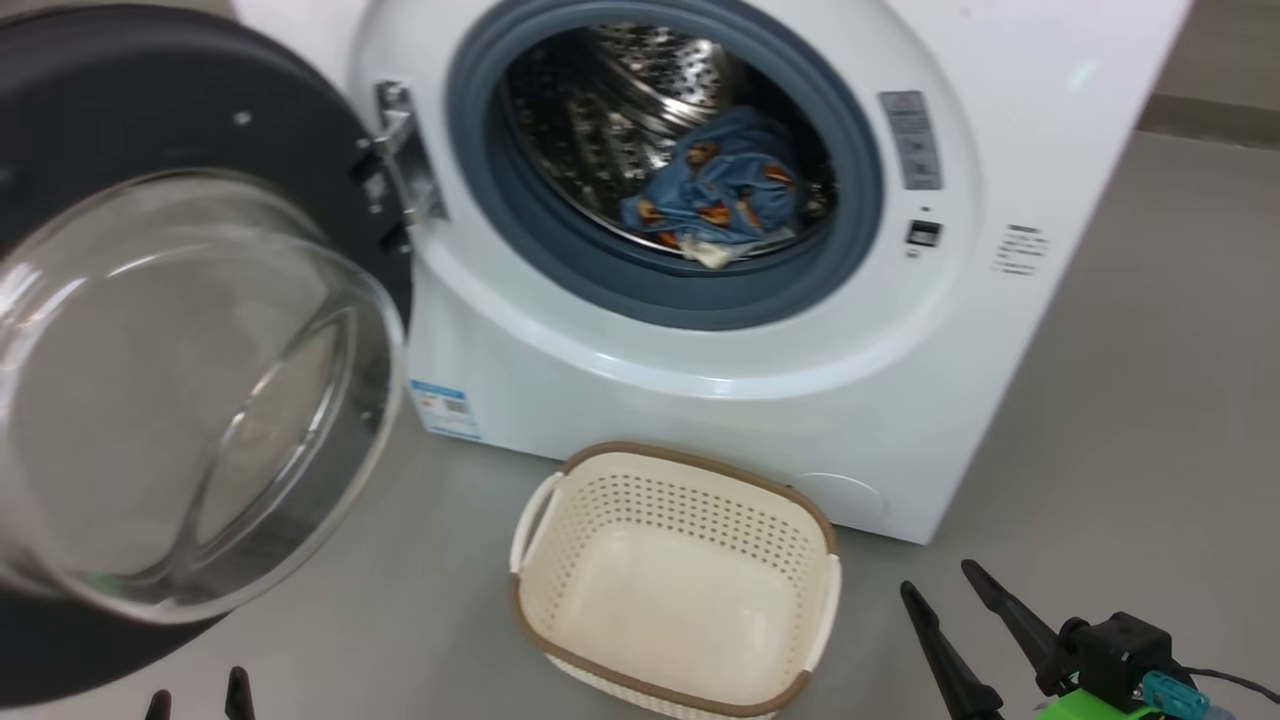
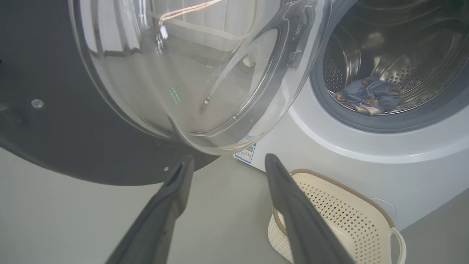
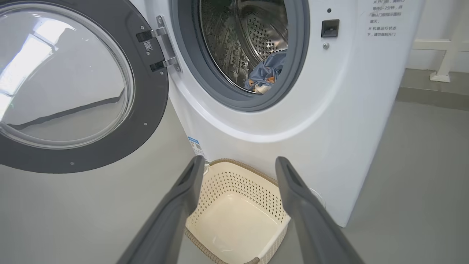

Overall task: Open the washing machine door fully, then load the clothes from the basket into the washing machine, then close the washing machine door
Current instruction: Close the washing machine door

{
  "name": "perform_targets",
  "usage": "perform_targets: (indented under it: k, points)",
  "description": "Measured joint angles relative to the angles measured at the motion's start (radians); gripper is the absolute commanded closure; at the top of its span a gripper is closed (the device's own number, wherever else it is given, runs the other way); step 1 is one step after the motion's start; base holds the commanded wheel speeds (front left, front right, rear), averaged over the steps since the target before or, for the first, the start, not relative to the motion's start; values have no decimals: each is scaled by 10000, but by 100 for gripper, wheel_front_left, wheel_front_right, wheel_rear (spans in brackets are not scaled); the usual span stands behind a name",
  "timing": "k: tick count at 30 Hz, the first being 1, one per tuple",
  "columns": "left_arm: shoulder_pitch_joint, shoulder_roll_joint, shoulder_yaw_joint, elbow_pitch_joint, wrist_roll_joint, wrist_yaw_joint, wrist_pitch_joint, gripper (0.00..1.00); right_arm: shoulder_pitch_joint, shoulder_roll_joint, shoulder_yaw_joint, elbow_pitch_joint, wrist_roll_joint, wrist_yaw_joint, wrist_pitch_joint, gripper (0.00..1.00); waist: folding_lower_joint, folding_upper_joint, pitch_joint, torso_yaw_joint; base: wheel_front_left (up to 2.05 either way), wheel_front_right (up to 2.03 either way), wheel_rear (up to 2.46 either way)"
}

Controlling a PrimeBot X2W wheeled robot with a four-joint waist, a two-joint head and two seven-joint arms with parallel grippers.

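Observation:
The washing machine stands with its door swung wide to the left, glass bowl facing me. The clothes, blue fabric with orange-brown prints, lie in the steel drum; they show too as the clothes and the clothes. The cream basket sits on the floor before the machine with nothing in it. My left gripper is open at the bottom left, just under the door. My right gripper is open at the lower right, beside the basket and holding nothing.
Grey floor spreads to the right of the machine. A white frame on feet stands against the far wall, right of the machine. A blue label sticker is low on the machine's front.

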Motion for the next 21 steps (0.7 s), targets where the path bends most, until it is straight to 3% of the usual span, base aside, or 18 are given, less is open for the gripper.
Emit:
perform_targets:
  k: [14,21]
  points:
    - [66,0,-236,-2,-226,165,0,0,-395,-67,357,117,46,0,0,0,-1,0,-71,1478,0,0,0]
    - [66,0,-178,-58,-372,174,0,2,-412,-65,416,167,73,0,0,0,0,0,-113,1715,0,0,0]
